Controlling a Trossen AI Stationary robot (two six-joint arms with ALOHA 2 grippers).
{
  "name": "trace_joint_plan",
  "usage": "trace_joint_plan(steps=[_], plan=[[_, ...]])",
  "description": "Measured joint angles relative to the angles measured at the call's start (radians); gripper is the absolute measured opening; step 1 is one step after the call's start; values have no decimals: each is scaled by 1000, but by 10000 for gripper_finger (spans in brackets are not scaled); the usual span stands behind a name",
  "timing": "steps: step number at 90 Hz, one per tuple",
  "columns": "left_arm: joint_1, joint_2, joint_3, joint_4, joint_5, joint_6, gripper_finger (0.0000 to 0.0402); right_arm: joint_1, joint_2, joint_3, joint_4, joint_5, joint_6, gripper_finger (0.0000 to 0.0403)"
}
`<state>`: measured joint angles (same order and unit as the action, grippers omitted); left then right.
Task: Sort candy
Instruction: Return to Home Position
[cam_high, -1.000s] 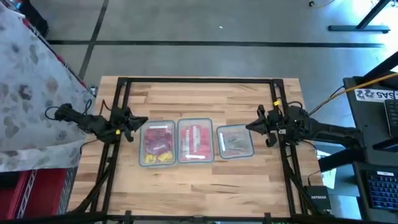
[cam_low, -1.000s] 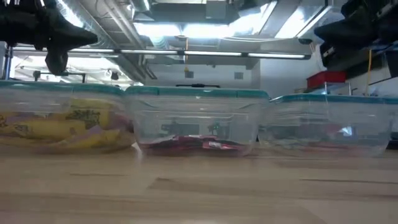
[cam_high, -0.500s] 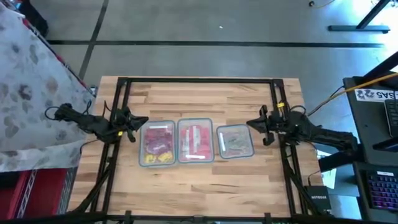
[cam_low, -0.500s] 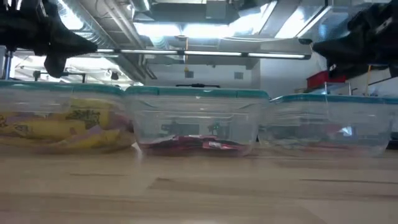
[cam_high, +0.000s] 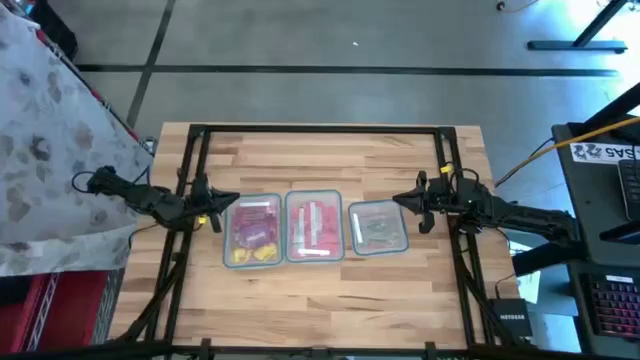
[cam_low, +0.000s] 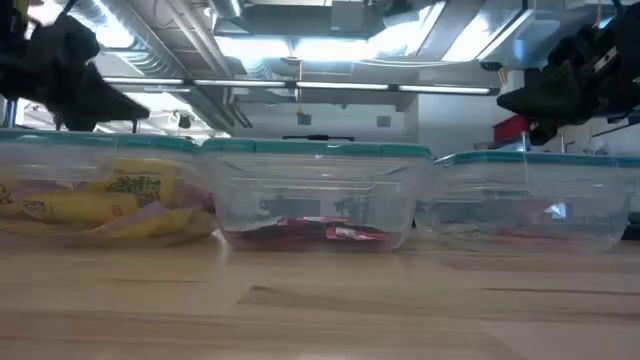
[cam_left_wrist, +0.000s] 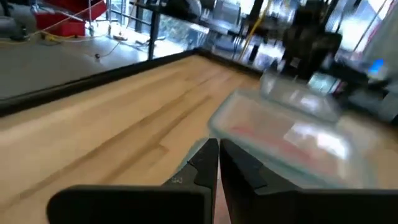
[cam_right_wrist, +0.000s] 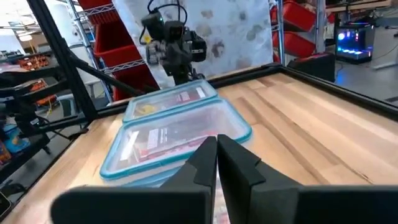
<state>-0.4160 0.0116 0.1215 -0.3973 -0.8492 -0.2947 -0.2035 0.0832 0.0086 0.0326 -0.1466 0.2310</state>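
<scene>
The candy (cam_high: 255, 232) is all shut away in three clear, teal-rimmed lidded containers that stand in a row between the two grippers. The container (cam_high: 253, 230) just in front of the left gripper (cam_high: 228, 199) holds magenta and yellow packets. The middle container (cam_high: 314, 226) holds red ones. In the container (cam_high: 377, 228) just in front of the right gripper (cam_high: 403, 201) the contents are too pale to name.

Both grippers hang above the tabletop (cam_high: 320, 290), clear of the lids. In each wrist view the two fingers are pressed almost together with nothing between them.

Judged from their look, the packets are light, flat and limp, with slick, crinkly wrappers that would slide against one another. A single one is best pinched across its flat middle or by a sealed end, with little force. With the lids on, the only hold now is the container itself. It looks stiff and light with smooth walls, so a grip across a short side under the rim seems safest, since the lid edge might pop.

The tabletop is pale butcher-block wood, level and dry-looking, fenced by a black frame (cam_high: 196, 150). Beyond it lie a grey concrete floor, a patterned cloth (cam_high: 50, 130) behind the left gripper, red bins, and a desk with a keyboard (cam_high: 610, 305) behind the right gripper. Ducts and strip lights run overhead.
</scene>
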Motion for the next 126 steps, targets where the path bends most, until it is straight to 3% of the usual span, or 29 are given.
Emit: trace_joint_plan(steps=[12, 23, 35, 44, 63, 74, 80, 90, 95, 126], plan=[[0, 6, 0, -2, -26, 213, 0, 1, -3, 0, 0, 1, 0, 0], [0, 6, 0, -3, -27, 263, 0, 1, -8, 0, 0, 2, 0, 0], [0, 6, 0, -4, -29, 449, 0, 1, -10, 0, 0, 1, 0, 0], [0, 6, -2, 19, -29, 477, 0, 1, -10, 0, 0, 1, 0, 0], [0, 6, -3, 354, -15, 448, 0, 1, -10, 0, 1, 1, 0, 0], [8, 6, -2, 613, -4, 318, 0, 1, -10, 0, 1, 1, 0, 0], [24, 5, -2, 670, 104, 311, 0, 1, -10, 0, 1, 1, 0, 0], [60, 6, -2, 661, 476, 346, 0, 1, -10, 0, 1, 1, 0, 0], [79, 12, -8, 666, 589, 335, 0, 1, -10, 0, 1, 1, 0, 0], [258, 12, -112, 667, 623, 174, 0, 1, -25, 0, 1, 1, 0, 0]])
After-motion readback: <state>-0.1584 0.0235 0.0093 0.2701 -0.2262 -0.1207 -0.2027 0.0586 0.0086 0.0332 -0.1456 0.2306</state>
